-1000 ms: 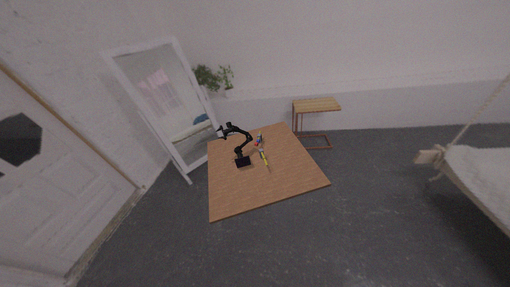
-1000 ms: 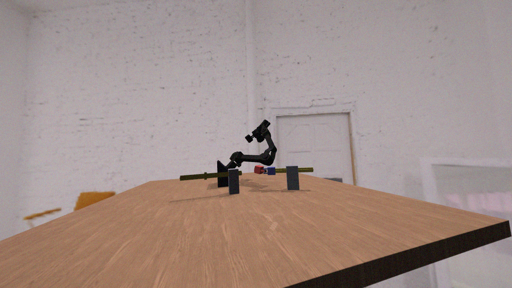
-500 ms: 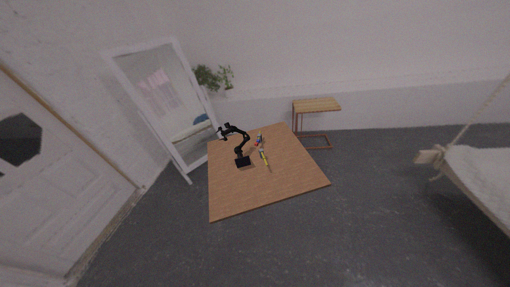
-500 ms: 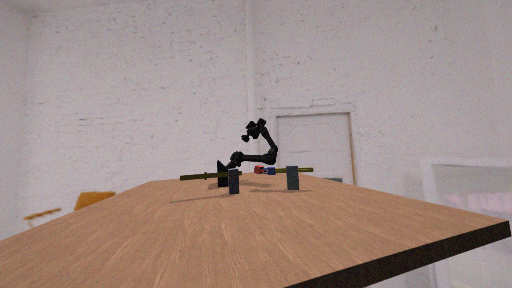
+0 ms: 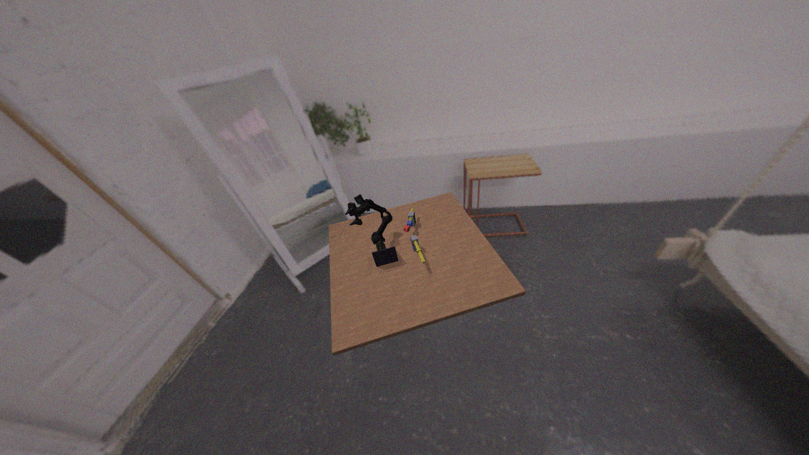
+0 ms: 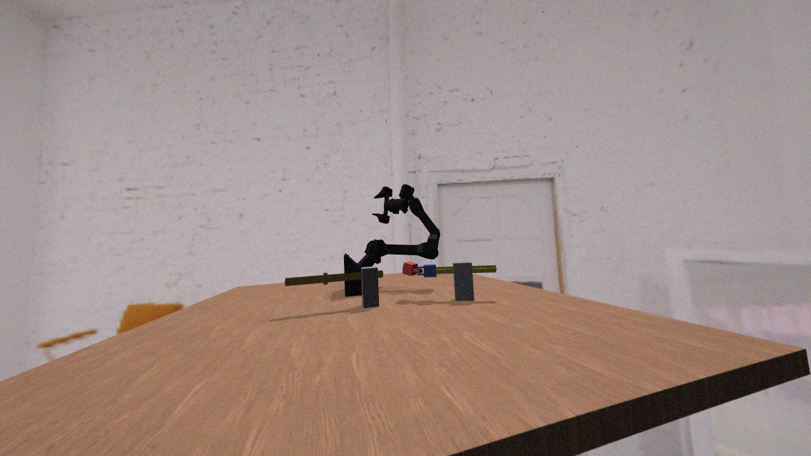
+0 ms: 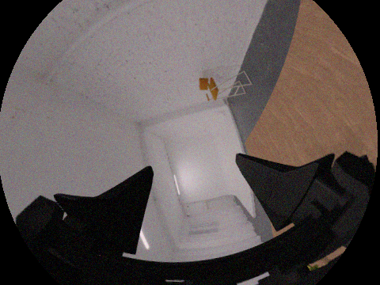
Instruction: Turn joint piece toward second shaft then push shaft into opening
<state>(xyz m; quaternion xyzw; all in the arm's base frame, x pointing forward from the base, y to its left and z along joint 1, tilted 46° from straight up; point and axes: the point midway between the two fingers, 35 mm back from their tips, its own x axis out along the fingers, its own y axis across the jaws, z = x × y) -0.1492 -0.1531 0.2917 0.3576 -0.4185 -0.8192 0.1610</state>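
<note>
Joint piece point(image 5: 406, 228) point(image 6: 410, 268), the red one on blue hinges point(image 5: 409, 222) point(image 6: 429, 270), sits right of centre in the exterior view, just above the middle of the frame's lower half. It hangs off the fixed shaft point(image 5: 413, 210) point(image 6: 485, 268), whose block point(image 5: 411, 215) point(image 6: 464, 282) stands on the desk point(image 5: 384, 305) point(image 6: 340, 374). Left of it in that same view, the sliding shaft point(image 5: 420, 253) point(image 6: 306, 280) runs through its own block point(image 5: 414, 243) point(image 6: 370, 287), its near end clearly apart from the red piece.

The tool point(image 6: 378, 204) point(image 7: 195, 164) is spread wide with nothing in it, up above both shafts near the middle of the exterior frame, touching neither.

I'd say we're at the very first step, the turning of the joint, and no part of the job looks finished. Next the arm ought to swing over, come down with the fingers either side of the red piece, pinch it and turn it till the opening faces along the sliding shaft. From where I stand I can't tell how far off the opening is.
</note>
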